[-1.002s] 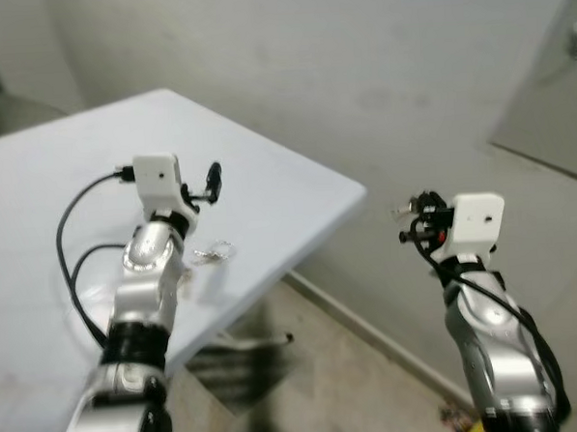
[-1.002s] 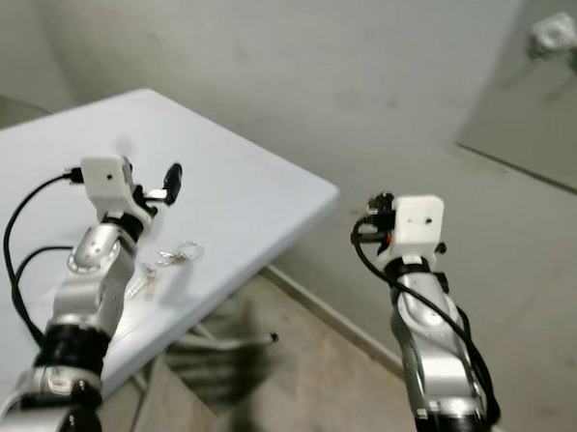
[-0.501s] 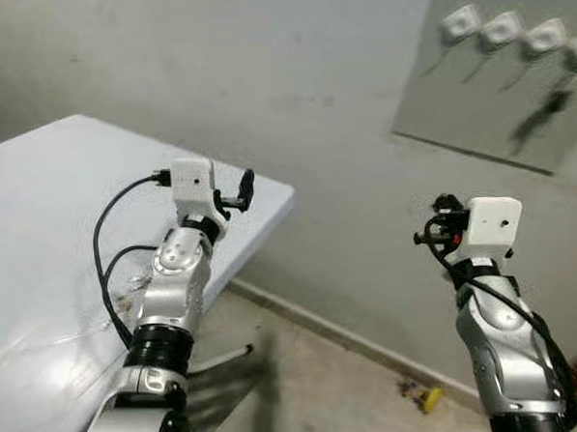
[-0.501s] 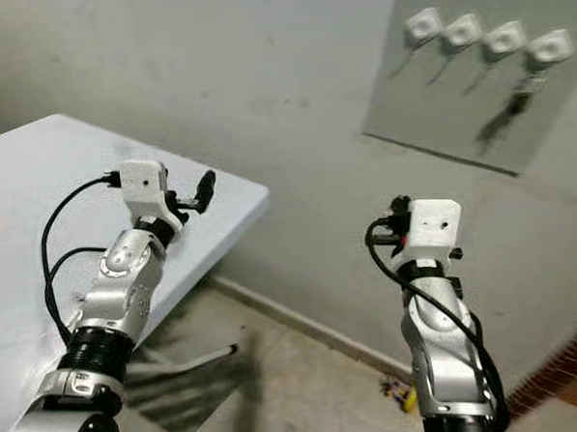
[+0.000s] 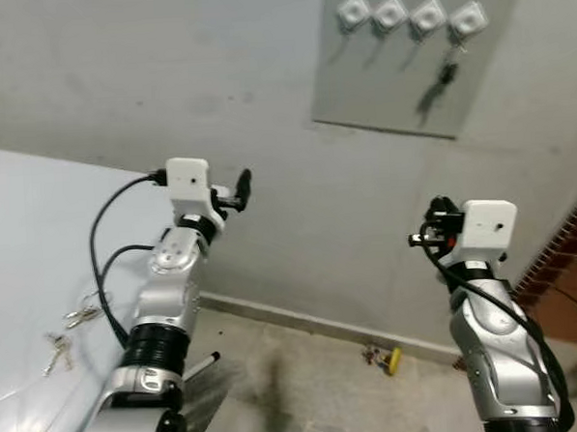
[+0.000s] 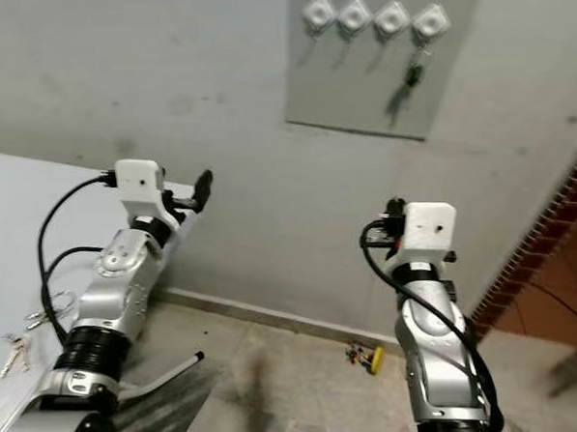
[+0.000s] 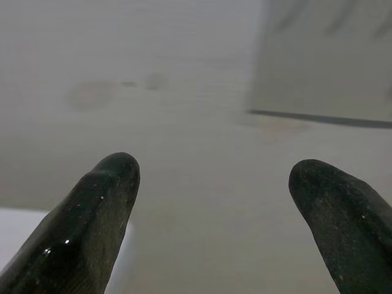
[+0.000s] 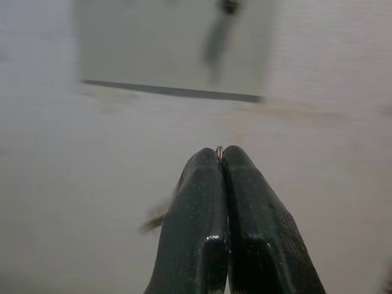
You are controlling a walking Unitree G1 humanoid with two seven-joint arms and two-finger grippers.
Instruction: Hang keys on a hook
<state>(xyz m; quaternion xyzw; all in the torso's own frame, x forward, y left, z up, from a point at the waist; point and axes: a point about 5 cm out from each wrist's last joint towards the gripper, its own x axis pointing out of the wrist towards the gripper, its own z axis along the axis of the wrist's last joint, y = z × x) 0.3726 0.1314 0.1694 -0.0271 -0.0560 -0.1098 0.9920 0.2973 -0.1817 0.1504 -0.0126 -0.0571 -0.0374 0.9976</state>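
**Right tool pinches a key piece below the wall hooks; loose keys lie on the desk**

The right tool (image 8: 222, 160) is raised in front of the grey wall, its two black fingers pressed together. A small metal tip shows between the fingertips, and a blurred, thin piece hangs out beside the fingers; it looks like part of a key set, though the blur prevents a firm reading. Above and ahead of this tool, a grey panel (image 5: 378, 85) is fixed to the wall. Four white hooks (image 5: 412, 16) sit in a row along its top. A dark set of keys (image 5: 447, 73) hangs from the hook furthest to the right, casting a shadow on the panel.

The left tool (image 7: 214, 202) is held up at about the same height, well apart from the right tool, pointing at the bare wall. Its fingers are spread wide with nothing between them.

Below and behind the left tool, beside its arm, a white desk (image 5: 18, 220) carries two loose sets of silver keys (image 5: 70, 329): one on a ring near the arm's black cable, the other just beside it toward the desk edge.

On the floor between the two arms, at the foot of the wall, lies a small yellow and red object (image 5: 383, 358), too small to identify.
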